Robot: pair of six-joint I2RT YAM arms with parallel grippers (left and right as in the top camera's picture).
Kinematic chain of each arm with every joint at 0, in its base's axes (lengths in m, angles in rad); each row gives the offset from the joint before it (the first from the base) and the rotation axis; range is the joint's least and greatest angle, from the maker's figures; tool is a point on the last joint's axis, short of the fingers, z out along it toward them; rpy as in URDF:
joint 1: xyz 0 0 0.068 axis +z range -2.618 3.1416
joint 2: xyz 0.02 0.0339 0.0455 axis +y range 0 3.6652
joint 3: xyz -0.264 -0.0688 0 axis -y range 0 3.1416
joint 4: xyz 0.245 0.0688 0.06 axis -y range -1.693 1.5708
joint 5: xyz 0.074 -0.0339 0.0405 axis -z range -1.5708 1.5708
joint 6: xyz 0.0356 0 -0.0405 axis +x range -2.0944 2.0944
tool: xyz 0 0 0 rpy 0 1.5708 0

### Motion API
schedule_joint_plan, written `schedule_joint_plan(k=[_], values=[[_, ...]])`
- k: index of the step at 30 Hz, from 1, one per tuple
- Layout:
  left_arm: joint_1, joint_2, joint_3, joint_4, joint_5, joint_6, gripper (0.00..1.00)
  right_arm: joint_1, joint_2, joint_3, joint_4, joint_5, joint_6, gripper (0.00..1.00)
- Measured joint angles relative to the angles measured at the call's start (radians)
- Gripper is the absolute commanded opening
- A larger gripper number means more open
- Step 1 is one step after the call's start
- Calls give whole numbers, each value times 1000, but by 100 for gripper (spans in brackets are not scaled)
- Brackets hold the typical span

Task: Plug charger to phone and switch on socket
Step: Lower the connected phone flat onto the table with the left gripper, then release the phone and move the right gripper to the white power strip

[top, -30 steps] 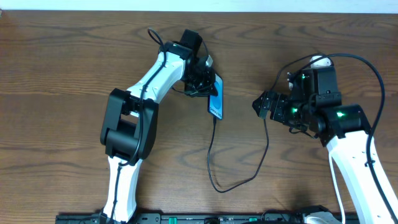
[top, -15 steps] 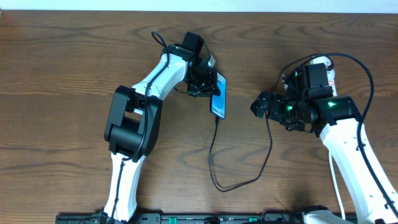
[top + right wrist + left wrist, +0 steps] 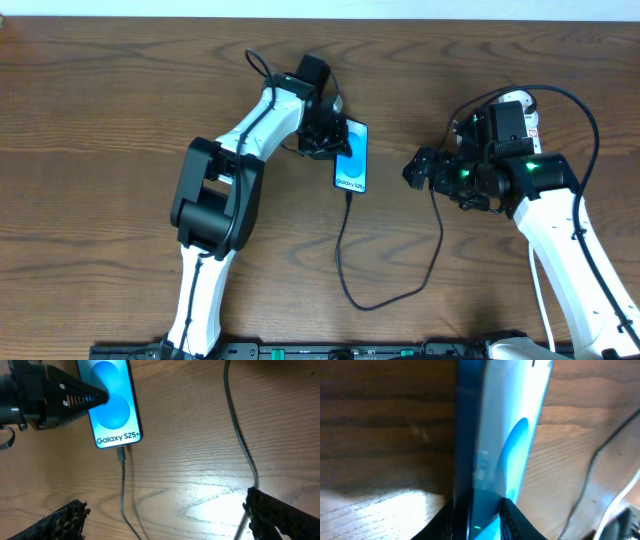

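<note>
While the charger sits plugged into the phone mid-table, the left gripper straddles it, grip unclear, the right gripper gapes wide, and the socket awaits switching on.

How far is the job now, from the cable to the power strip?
Looks done: the thin black charger cable has its tip at the bottom edge of the slim blue-screened phone, apparently plugged in. In hand: the left gripper straddles the phone; grip unclear. Left: the white power strip, mostly hidden behind the right arm, switch unseen; the right gripper is open, empty.
</note>
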Motion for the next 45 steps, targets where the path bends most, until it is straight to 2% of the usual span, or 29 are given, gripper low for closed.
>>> schedule_joint_plan(k=[1,3,8,10,13,15,20,23,27,32,38,45], values=[[-6,0,0,-3,-14,0,27,0,0,0,0,0,0,99],[-21,0,0,-10,-41,0,35,0,0,0,0,0,0,99],[-54,0,-2,-25,-117,-3,36,0,0,0,-5,0,-17,99],[-58,0,-2,-29,-135,-3,46,0,0,0,-10,0,-27,99],[-60,-4,3,-43,-149,-6,71,0,0,0,-20,0,-42,99],[-63,-10,8,-54,-177,-6,78,0,0,0,-24,0,-48,99],[-58,-18,10,-109,-246,1,82,-10,1,2,-68,0,-74,99],[-44,-26,10,-149,-303,14,85,-46,17,37,-150,1,-108,99],[-15,-71,10,-150,-372,39,86,-121,88,169,-285,25,-156,99],[-1,-272,10,-138,-473,50,87,-206,239,386,-406,100,-193,99],[-4,-517,18,-120,-534,61,88,-294,360,503,-285,271,-145,99],[-4,-542,19,-122,-553,62,88,-427,456,507,-100,451,7,99]])
